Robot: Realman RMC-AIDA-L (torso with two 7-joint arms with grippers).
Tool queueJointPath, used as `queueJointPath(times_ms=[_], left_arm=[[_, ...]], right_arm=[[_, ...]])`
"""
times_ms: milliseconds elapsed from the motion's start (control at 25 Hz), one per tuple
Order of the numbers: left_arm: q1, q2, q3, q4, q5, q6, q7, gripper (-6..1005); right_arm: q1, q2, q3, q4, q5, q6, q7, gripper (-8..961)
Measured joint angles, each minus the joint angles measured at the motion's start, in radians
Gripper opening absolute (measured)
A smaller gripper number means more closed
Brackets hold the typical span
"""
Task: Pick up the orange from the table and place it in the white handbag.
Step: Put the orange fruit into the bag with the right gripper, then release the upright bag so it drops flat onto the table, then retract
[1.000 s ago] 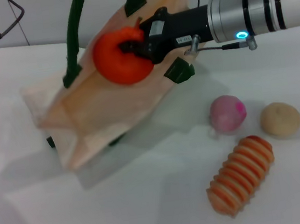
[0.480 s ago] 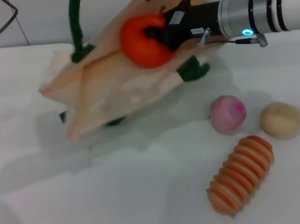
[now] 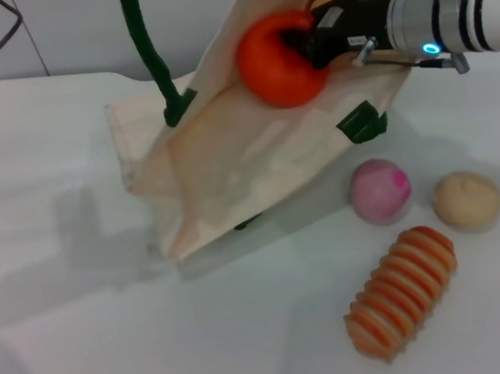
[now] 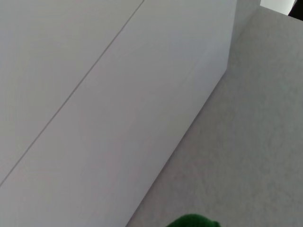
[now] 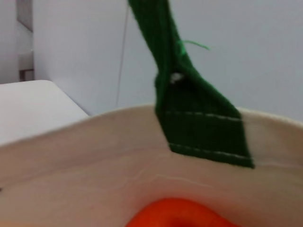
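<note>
Orange: round, firm, smooth-skinned; judged moderately light, likely to roll once let go and to slip if pinched off-centre. Best held across the widest part — though held now only at the stem side.

Right gripper: extended from the right of the head view, black fingers clamped on the orange near its dark stem nub. Opening nearly shut, far narrower than the fruit; no slack visible. Fruit carried clear of the table, against the upper face of the bag, close to its raised mouth edge. Right wrist view: top of the orange just below the cream rim, green strap tab stitched above. Whether the fruit sits inside the opening or only against the outer panel — cannot tell.

Bag: soft fabric, no stiffness of its own; lying tilted, mouth end lifted by the green handle, lower corner resting on the table. Liable to fold or shift under a push; release judged safest once the fruit is past the rim.

Left gripper: not seen; its wrist view gives only a pale wall and a scrap of green at the frame edge.

Also on the table, well apart from the bag: pink ball, beige ball, ribbed oblong.
</note>
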Motion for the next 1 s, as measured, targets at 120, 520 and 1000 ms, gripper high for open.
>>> queueJointPath(times_ms=[120,520,1000], left_arm=[[0.005,0.0,0.0,0.001,-0.002,-0.003,0.0,177],[0.026,0.0,0.0,0.001,-0.014,-0.014,0.002,187],[0.066,0.001,-0.002,0.028,-0.053,-0.077,-0.011,200]], right_arm=[[0.0,-0.001,0.001,0.0,0.0,-0.023,0.003,74],[0.0,-0.004,0.001,-0.007,0.022,-0.039,0.005,76],[-0.002,-0.01,-0.079,-0.012,0.015,0.034,0.041,213]])
